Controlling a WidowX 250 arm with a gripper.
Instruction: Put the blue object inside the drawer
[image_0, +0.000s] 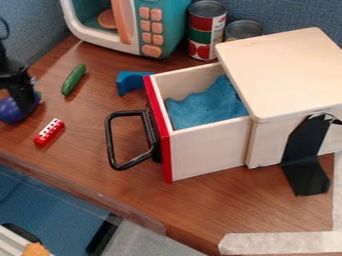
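Black and at the left edge of the camera view, the gripper (25, 100) points down in front of a dark blue ball (9, 111); I cannot tell how far open it is, or whether it has hold of the ball. Also blue are a block (127, 81) on the table (100, 177), just beside the drawer (207, 152), and a crumpled cloth (207, 105) inside the drawer. Which blue thing is meant for the drawer, I cannot tell.

The drawer stands pulled out of a pale wooden box (284, 75), with a red front and a black handle (111, 140). Between gripper and block lie a green cucumber (73, 80) and, nearer the front, a red brick (49, 132) with white dots. Behind are a teal toy microwave (167, 25) with peach buttons and a can (200, 37) whose label has red, green and white parts and pictured tomatoes.
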